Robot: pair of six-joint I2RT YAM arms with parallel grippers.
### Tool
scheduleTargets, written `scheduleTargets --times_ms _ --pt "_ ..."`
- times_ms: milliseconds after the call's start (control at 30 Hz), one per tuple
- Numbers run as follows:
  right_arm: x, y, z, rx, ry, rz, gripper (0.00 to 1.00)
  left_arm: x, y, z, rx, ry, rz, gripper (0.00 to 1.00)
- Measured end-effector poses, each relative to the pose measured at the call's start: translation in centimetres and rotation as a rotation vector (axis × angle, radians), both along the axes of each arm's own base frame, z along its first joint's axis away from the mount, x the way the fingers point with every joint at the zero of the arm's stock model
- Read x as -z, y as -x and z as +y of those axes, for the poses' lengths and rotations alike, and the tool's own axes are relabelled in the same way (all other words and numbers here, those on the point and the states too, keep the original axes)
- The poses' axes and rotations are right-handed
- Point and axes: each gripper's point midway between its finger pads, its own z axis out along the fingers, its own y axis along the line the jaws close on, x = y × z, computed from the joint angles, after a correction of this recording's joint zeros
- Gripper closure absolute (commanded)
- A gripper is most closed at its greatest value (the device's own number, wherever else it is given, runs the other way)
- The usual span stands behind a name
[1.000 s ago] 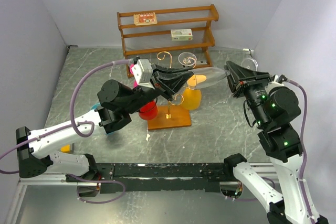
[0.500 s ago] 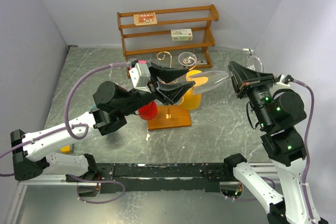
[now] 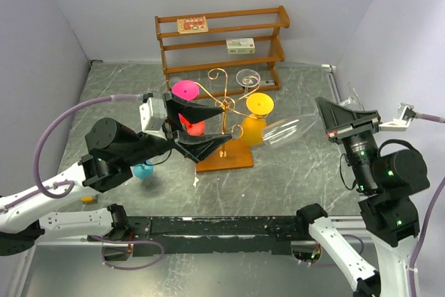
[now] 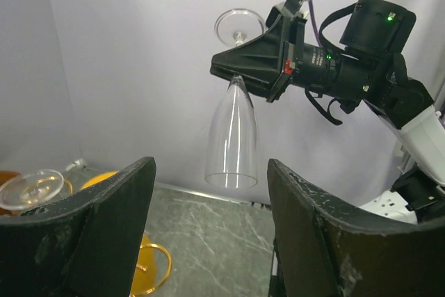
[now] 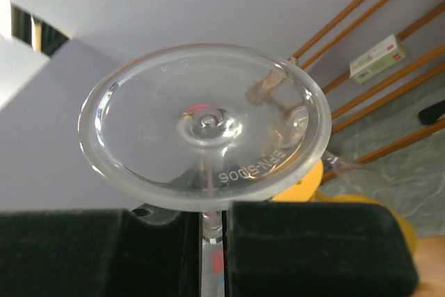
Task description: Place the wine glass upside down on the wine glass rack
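The left arm and right arm have white link shells, black cylindrical joints and a lavender cable. The left gripper has black wedge fingers. Green LEDs mark right-arm joints.

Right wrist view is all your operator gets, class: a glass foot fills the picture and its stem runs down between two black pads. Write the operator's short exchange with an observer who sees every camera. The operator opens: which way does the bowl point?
Observer: Down: the wine glass hangs nearly upright, with its foot up, not yet on the rack.
Operator: Is the other arm touching it?
Observer: No. The left gripper is wide open and empty, apart from the wine glass.
Operator: Is the rack already in use?
Observer: Yes. A pink glass, a yellow glass and a clear glass hang on it.
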Motion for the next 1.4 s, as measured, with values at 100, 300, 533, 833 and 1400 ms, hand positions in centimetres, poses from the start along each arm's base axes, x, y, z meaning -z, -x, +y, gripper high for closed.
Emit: scheduleTargets --times_ms 100,300,533,833,1400 --pt "0.2 1.2 0.3 -0.023 0.140 -0.066 1.00 0.6 0.3 0.6 0.008 -0.002 0.046 0.25" --pt "0.5 2.6 2.6 -0.143 0.493 -0.222 1.00 1.0 0.5 0.3 0.048 0.010 0.181 0.26" --pt "0.1 5.2 5.6 -0.341 0.769 -0.440 1.00 0.7 1.0 -2.6 0.162 0.009 0.309 0.26" --pt "2.7 7.1 7.8 -0.533 0.905 -0.546 1.00 0.7 1.9 -5.3 0.326 0.065 0.524 0.29" --pt "7.4 7.9 10.6 -0.822 0.929 -0.576 1.00 2.1 1.9 -9.2 0.498 0.098 0.872 0.38"
